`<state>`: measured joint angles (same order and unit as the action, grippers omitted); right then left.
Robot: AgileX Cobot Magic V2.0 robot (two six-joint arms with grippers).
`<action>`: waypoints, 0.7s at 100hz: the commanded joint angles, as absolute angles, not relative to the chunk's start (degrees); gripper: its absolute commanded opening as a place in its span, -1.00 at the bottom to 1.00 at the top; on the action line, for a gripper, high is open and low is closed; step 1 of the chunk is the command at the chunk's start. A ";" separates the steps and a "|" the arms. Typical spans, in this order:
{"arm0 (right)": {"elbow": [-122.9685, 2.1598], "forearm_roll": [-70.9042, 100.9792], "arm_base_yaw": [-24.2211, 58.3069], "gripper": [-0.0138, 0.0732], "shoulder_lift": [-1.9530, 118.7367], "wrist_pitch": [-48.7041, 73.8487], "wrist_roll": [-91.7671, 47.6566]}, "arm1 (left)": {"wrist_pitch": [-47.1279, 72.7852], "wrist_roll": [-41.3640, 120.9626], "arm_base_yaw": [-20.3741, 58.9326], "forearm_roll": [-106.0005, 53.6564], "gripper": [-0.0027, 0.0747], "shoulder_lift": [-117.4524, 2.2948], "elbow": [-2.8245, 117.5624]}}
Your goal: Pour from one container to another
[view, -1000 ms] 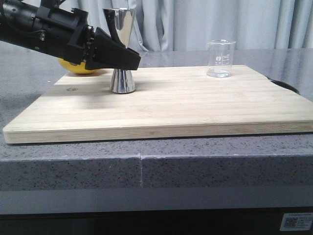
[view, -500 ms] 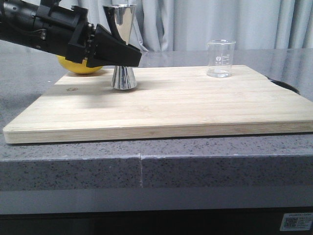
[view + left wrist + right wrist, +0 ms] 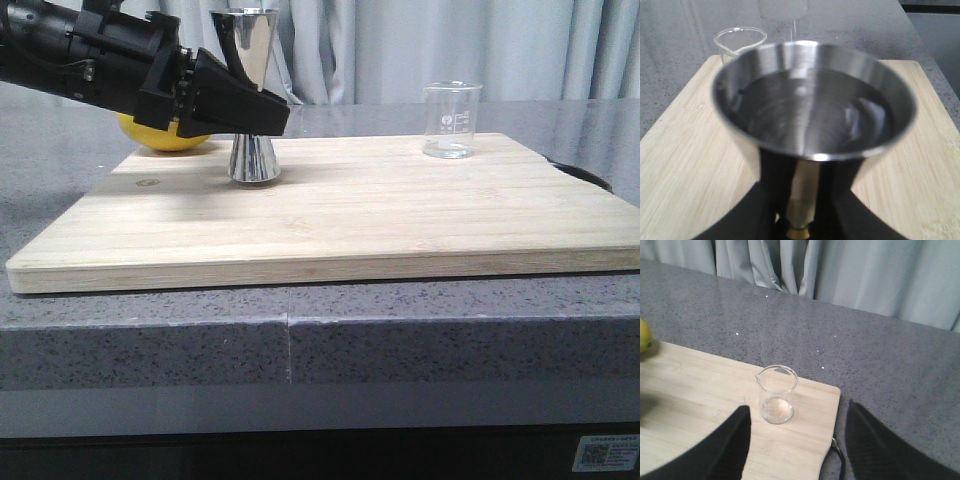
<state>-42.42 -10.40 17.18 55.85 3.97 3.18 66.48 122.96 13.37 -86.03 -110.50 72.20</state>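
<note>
Right now the left gripper [image 3: 262, 108] has its black fingers [image 3: 835, 200] closed around the narrow gold-tinted waist of the steel jigger [image 3: 250, 95], which stands near the back left corner of the cutting board [image 3: 330, 215]. In the front view its base looks to be on the wood or only just above it; I cannot tell which. The left wrist view shows a dark pool in the jigger's upper cup, reaching fairly high (so it seems to be the full vessel). The glass beaker [image 3: 451, 120] stands upright near the back right corner, well apart from the jigger, and looks empty in the right wrist view. The right gripper [image 3: 795, 440] is held back from the beaker with its jaws spread wide, holding nothing.

The step in hand seems to be carrying the jigger across to the beaker. Doing it well means keeping the jigger upright and level during travel, since the liquid sits close to the rim and a jolt would spill it. Lift clear of the board first, move slowly along the back edge, and begin tilting only once the rim is over the beaker's mouth. The yellow fruit [image 3: 165, 137] behind the left arm, at the board's back left corner, is out of the path.
</note>
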 commanded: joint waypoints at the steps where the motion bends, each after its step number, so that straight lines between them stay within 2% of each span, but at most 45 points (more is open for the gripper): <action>1: -43.92 -10.55 17.07 0.18 54.81 0.00 3.04 | 71.97 123.11 13.15 -91.09 -0.96 -107.58 73.90; 70: -43.92 -10.55 17.07 0.18 54.81 -0.31 3.04 | 71.85 123.11 13.15 -91.53 -0.96 -107.58 73.17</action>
